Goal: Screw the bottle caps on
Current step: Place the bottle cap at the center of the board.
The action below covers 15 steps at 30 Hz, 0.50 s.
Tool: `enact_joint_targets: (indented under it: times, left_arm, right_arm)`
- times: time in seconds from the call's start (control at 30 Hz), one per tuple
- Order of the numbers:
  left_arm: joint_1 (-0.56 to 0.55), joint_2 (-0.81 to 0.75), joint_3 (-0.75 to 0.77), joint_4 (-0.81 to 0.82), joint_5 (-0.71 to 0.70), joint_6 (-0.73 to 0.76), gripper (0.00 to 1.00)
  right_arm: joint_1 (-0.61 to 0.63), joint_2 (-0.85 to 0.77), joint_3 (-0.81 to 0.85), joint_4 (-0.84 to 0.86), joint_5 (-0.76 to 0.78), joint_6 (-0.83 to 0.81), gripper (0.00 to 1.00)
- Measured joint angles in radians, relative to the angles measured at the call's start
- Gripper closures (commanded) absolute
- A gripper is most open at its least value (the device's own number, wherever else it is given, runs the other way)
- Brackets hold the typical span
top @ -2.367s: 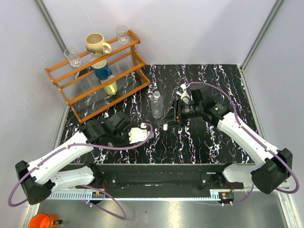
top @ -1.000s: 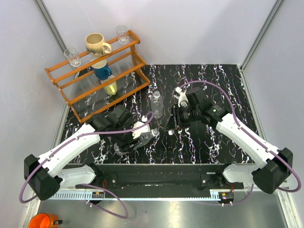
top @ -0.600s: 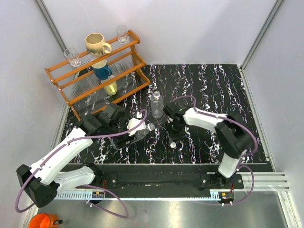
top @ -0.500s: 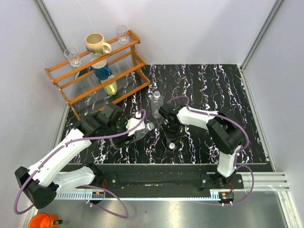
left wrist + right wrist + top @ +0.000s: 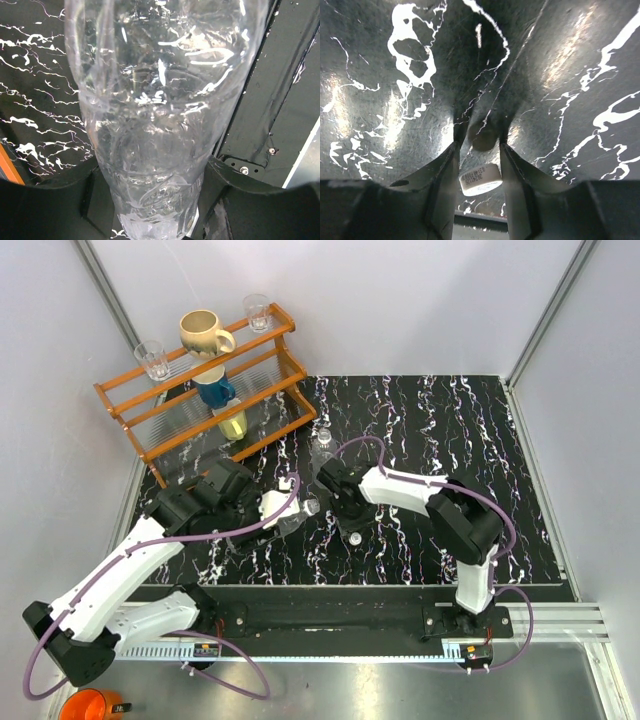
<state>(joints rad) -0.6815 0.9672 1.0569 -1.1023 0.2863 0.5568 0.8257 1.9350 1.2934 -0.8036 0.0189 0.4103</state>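
In the top view my left gripper (image 5: 277, 512) is shut on a clear ribbed bottle (image 5: 296, 517). It holds the bottle tilted above the marbled table, the open neck pointing right. In the left wrist view the bottle (image 5: 160, 100) fills the frame, and the gripper (image 5: 150, 200) has its black fingers (image 5: 65, 200) pressed on both sides. My right gripper (image 5: 349, 528) is just right of that neck, shut on a small white bottle cap (image 5: 354, 538). The right wrist view shows the cap (image 5: 480, 181) tilted between the gripper (image 5: 478, 147) fingers, above its shadow. A second bottle (image 5: 322, 443) stands upright behind the right arm.
An orange wooden rack (image 5: 200, 390) at the back left carries two drinking glasses (image 5: 152, 358), a beige mug (image 5: 203, 333) and a blue cup (image 5: 214, 390). A black rail (image 5: 330, 610) runs along the near table edge. Grey walls close in both sides.
The right arm has folded in and carried the cap left, close to the held bottle's neck. The left arm has raised the bottle and drawn it slightly back and left.
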Motion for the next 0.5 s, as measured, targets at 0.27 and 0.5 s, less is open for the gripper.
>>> enact_joint_targets:
  times: [0.27,0.5]
  left_arm:
    - [0.000,0.001,0.026,-0.012,-0.002,0.000,0.89]
    - [0.000,0.004,0.035,-0.024,-0.002,0.001,0.89]
  right_arm:
    - [0.005,-0.098,-0.124,0.155,0.077,0.048,0.46]
    - [0.005,-0.148,-0.190,0.249,0.121,0.071,0.45]
